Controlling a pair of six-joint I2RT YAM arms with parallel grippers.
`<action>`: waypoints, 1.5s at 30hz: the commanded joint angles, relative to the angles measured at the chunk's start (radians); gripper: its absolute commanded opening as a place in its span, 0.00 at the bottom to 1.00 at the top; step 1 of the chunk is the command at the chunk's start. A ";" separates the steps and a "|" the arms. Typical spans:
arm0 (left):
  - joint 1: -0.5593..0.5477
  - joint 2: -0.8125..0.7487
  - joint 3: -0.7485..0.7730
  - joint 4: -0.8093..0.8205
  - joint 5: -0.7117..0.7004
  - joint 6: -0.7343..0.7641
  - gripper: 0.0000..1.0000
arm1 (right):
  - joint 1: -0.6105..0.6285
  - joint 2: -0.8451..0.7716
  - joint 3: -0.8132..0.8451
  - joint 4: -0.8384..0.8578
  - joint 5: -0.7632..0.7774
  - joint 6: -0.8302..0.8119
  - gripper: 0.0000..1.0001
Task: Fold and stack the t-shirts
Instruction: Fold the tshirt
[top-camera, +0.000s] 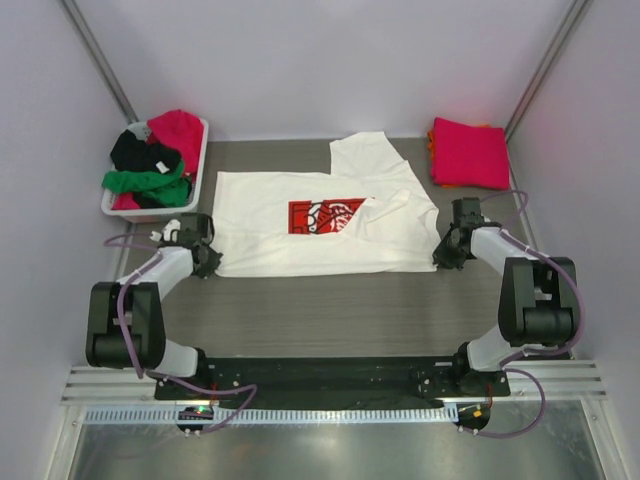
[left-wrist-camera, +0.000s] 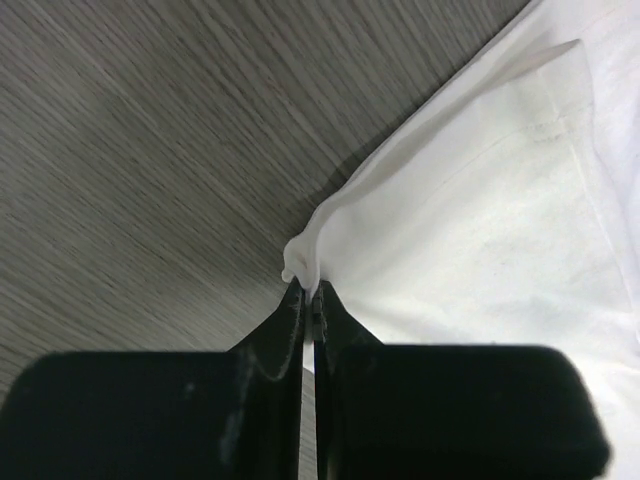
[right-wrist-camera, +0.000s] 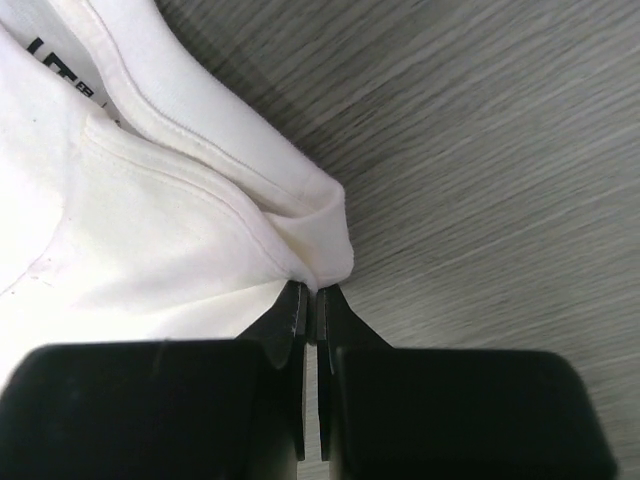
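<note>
Across the middle of the grey tabletop (top-camera: 330, 320) the cream-white t-shirt (top-camera: 260, 235) lies spread out, a sleeve folded over its red print. A white basket (top-camera: 195, 165) sits at the far-left corner, and a folded magenta-pink t-shirt (top-camera: 470, 152) at the far-right. The left hand (left-wrist-camera: 305, 295) and right hand (right-wrist-camera: 310, 295) are each clamped on a near corner of the cream cloth. It is light and limp, so it should sag and drag. Hold it by the hems, through every layer.
</note>
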 joint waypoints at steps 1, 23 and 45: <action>0.004 -0.023 0.066 -0.050 -0.037 -0.015 0.00 | -0.009 -0.037 0.058 -0.078 0.085 -0.013 0.01; 0.010 -0.702 -0.036 -0.615 -0.008 -0.250 0.18 | -0.035 -0.688 -0.200 -0.429 0.043 0.324 0.22; 0.010 -0.582 0.257 -0.557 -0.015 0.397 1.00 | 0.022 0.502 1.039 -0.032 -0.344 -0.110 0.94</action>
